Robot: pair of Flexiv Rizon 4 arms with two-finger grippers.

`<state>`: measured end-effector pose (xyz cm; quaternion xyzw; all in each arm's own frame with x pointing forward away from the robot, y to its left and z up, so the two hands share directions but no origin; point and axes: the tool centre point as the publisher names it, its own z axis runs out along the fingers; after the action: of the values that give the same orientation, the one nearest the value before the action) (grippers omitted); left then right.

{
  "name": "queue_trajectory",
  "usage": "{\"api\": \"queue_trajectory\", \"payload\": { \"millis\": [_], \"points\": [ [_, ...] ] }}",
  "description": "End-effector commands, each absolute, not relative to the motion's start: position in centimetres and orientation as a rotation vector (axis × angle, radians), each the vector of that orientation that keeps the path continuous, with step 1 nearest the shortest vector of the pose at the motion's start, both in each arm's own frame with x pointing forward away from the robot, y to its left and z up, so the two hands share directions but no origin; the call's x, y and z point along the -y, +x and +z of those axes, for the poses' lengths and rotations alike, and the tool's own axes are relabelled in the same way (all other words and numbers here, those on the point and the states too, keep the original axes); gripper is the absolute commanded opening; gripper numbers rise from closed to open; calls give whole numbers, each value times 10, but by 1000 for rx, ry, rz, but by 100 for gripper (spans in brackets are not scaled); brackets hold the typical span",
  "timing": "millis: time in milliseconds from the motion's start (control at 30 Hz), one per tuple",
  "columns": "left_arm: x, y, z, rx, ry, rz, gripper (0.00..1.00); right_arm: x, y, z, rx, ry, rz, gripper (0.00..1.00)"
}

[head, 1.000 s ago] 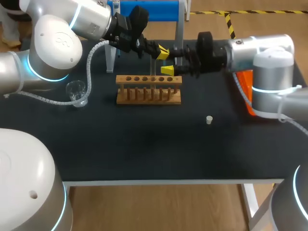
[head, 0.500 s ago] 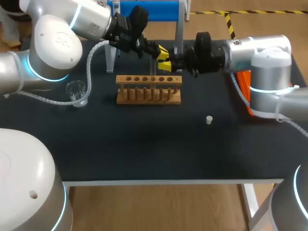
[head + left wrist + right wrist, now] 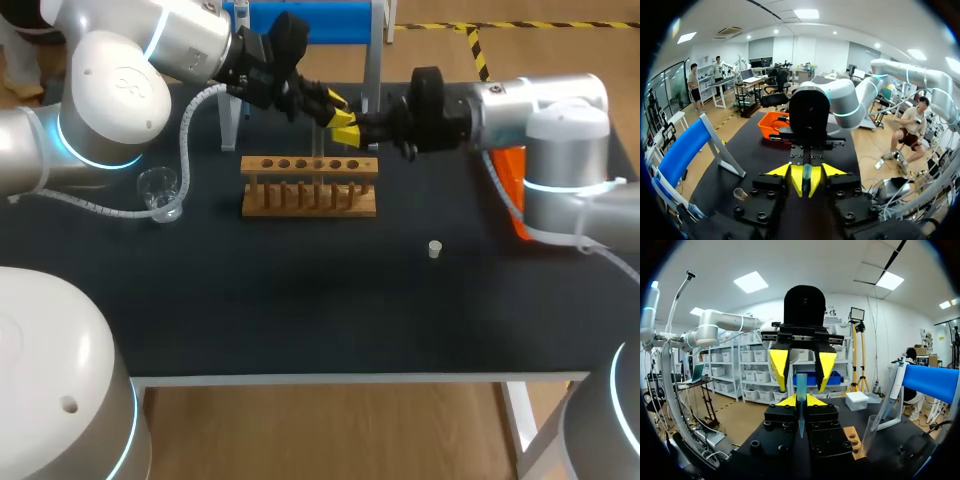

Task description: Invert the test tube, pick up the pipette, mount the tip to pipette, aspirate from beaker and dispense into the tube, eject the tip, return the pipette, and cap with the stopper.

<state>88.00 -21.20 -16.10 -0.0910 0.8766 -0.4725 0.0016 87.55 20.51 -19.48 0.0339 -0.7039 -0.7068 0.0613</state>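
Observation:
A bluish pipette tip (image 3: pixel 801 385) hangs over the wooden rack (image 3: pixel 309 185), between my two grippers, which face each other. My right gripper (image 3: pixel 350 133) is shut on the pipette tip (image 3: pixel 806 173); its yellow tips press it from both sides (image 3: pixel 801 400). My left gripper (image 3: pixel 337 108) stands open, its fingers (image 3: pixel 779 365) spread either side of the pipette tip without touching it. The glass beaker (image 3: pixel 160 192) stands to the left of the rack. A small white stopper (image 3: pixel 434 249) lies on the table right of the rack. The blue pipette stand (image 3: pixel 300 20) is behind.
An orange bin (image 3: pixel 512 180) sits at the right edge under my right arm. The rack has several empty holes. The black tabletop (image 3: pixel 320 310) stretches toward the front edge.
My right gripper came in and shut on the pipette tip. My left gripper, which was shut on it, has let go and spread its fingers.

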Motion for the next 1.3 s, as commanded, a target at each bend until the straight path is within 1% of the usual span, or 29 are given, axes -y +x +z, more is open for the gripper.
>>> {"api": "queue_trajectory", "payload": {
  "millis": [33,633,1300],
  "points": [
    [212,880,-160,-2755,-285,-1481,100,-186,870,-195,2129,102,-2142,0],
    [212,880,-160,-2755,-285,-1481,100,-83,847,-213,2151,93,-2147,0],
    [212,880,-160,-2755,-285,-1481,100,-83,847,-213,2151,93,-2147,0]
  ]
}}
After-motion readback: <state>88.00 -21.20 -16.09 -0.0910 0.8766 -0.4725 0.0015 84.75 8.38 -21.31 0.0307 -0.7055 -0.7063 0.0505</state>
